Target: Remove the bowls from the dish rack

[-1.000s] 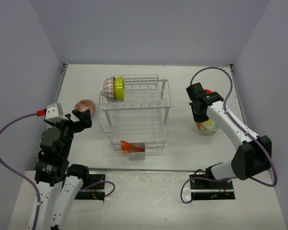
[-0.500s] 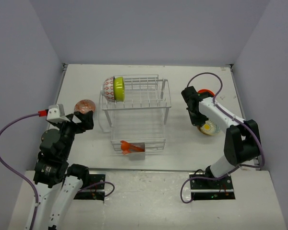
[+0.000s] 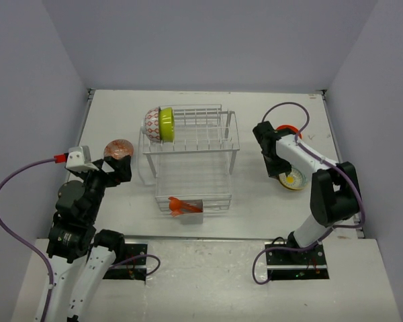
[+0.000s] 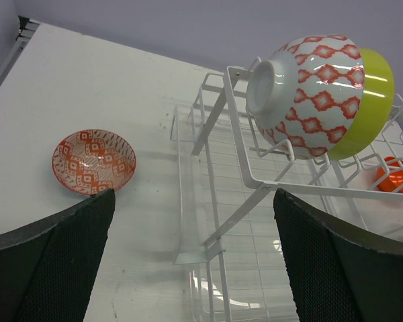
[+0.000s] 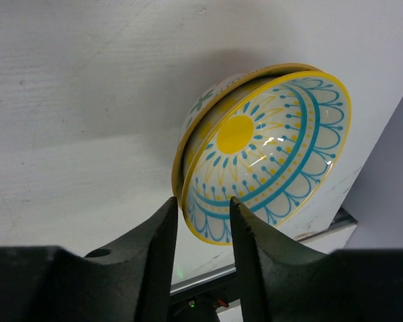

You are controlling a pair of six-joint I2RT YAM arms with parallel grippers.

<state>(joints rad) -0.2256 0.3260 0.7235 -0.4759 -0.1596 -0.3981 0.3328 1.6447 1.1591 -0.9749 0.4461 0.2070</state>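
Brought yellow-and-blue patterned ceramic bowl (image 5: 269,141) down to white table (image 3: 255,208), right of white wire dish rack (image 3: 195,144), within the past second, with right gripper (image 5: 203,204) opening at its rim. Holds left gripper (image 4: 191,201) gaping, empty, near red-patterned shallow bowl (image 4: 94,159). Leaves red-diamond bowl (image 4: 309,87) and lime-green bowl (image 4: 369,100) racked, awaiting unloading.

The dish rack (image 3: 191,157) stands in the middle of the table (image 3: 255,208). Two nested bowls (image 3: 158,124) lie on their sides at the far-left corner of its upper shelf. The utensil holder (image 3: 186,206) hangs at its near edge. A lone bowl (image 3: 118,148) sits on the table left of the rack. To the right, a tilted bowl (image 3: 294,179) has its rim between the right fingers (image 5: 158,235), with another bowl (image 3: 290,129) farther back.
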